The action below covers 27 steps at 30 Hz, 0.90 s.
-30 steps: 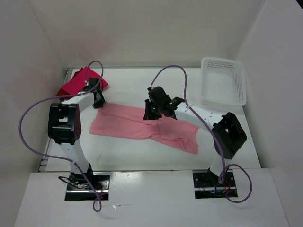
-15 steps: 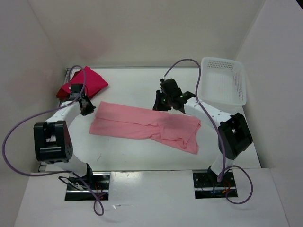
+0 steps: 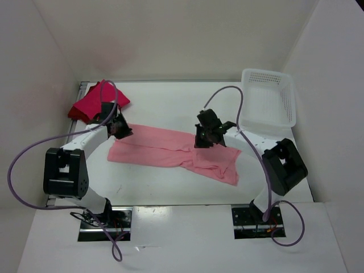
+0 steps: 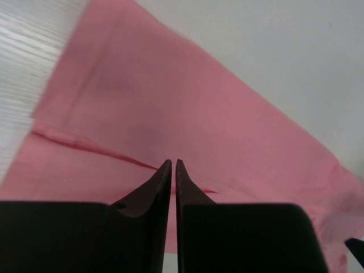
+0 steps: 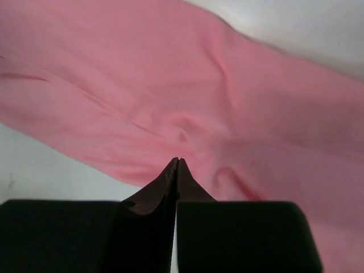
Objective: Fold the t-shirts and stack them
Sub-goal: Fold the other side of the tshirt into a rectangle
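Observation:
The light salmon pink t-shirt (image 3: 165, 149) lies flat across the middle of the table as a long folded strip. My left gripper (image 3: 120, 129) is shut and empty, low over the shirt's far left corner; in the left wrist view its tips (image 4: 170, 162) point at the pink cloth (image 4: 170, 96). My right gripper (image 3: 205, 138) is shut and empty over the shirt's far edge, right of centre; its tips (image 5: 176, 159) hover over wrinkled pink cloth (image 5: 170, 85). The bright crimson-pink t-shirt (image 3: 96, 101) lies folded at the back left, with a darker red edge (image 3: 75, 111) showing under it.
A white perforated plastic basket (image 3: 267, 99) stands at the back right, holding nothing. White walls close in the table on the left, back and right. Purple cables loop from both arms.
Both grippers drew back off the salmon shirt's far edge half a second ago, then came back over it. The shirt lies much as before.

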### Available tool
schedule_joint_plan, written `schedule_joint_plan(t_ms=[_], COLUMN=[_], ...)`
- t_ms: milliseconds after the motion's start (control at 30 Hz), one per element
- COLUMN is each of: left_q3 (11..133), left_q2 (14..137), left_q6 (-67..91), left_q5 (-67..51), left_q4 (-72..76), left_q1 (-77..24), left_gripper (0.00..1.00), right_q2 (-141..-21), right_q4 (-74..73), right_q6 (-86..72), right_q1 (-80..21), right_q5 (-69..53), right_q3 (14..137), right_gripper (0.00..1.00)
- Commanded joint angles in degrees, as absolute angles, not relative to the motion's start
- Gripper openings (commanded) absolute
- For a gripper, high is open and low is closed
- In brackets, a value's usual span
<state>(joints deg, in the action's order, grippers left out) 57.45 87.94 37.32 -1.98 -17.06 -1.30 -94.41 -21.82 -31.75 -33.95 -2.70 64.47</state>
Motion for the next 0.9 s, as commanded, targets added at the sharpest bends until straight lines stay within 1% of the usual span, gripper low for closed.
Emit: schedule_joint_plan(t_ms=[0, 67, 133, 167, 233, 333, 433, 500, 533, 667, 867], left_q3=[54.9, 53.5, 51.6, 50.6, 47.2, 45.2, 42.9, 40.6, 39.9, 38.8, 41.9], left_q2=[89.4, 89.4, 88.3, 87.4, 83.5, 81.1, 81.8, 81.8, 81.8, 85.0, 88.3], left_q6=[40.7, 42.2, 43.1, 43.6, 44.5, 45.0, 44.3, 43.8, 43.2, 39.0, 39.6], left_q5=[-6.2, -8.2, -9.9, -11.0, -13.7, -15.3, -19.4, -21.9, -21.9, -20.3, -16.1], left_q4=[-12.9, -11.9, -12.4, -12.4, -12.4, -14.4, -15.7, -15.7, -15.7, -17.6, -15.4], left_q1=[-2.0, -2.0, -2.0, -2.0, -2.0, -1.0, 1.1, 2.9, 5.1, 10.7, 11.3], left_gripper=[0.12, 0.12, 0.12, 0.12, 0.14, 0.15, 0.18, 0.18, 0.18, 0.18, 0.18], right_q2=[-87.6, -83.6, -79.5, -77.9, -74.4, -73.7, -75.4, -76.6, -76.6, -76.6, -77.7], right_q4=[-22.7, -22.7, -21.1, -20.3, -20.3, -20.3, -19.8, -19.3, -19.2, -19.8, -23.8], right_q6=[-36.9, -41.3, -43.6, -45.9, -48.0, -51.3, -51.9, -52.6, -53.3, -53.3, -53.9], right_q1=[-31.9, -28.4, -24.3, -22.2, -22.1, -20.5, -19.2, -18.6, -18.6, -17.4, -17.4], right_q5=[2.3, 3.0, -1.0, -1.1, 2.2, 2.9, 4.2, 4.2, 4.2, 5.6, 9.9], right_q3=[56.5, 51.5, 45.3, 43.6, 40.5, 37.1, 35.7, 35.1, 35.1, 34.5, 35.7], right_gripper=[0.01, 0.01, 0.01, 0.01, 0.01, 0.02, 0.02, 0.02, 0.04, 0.04, 0.04])
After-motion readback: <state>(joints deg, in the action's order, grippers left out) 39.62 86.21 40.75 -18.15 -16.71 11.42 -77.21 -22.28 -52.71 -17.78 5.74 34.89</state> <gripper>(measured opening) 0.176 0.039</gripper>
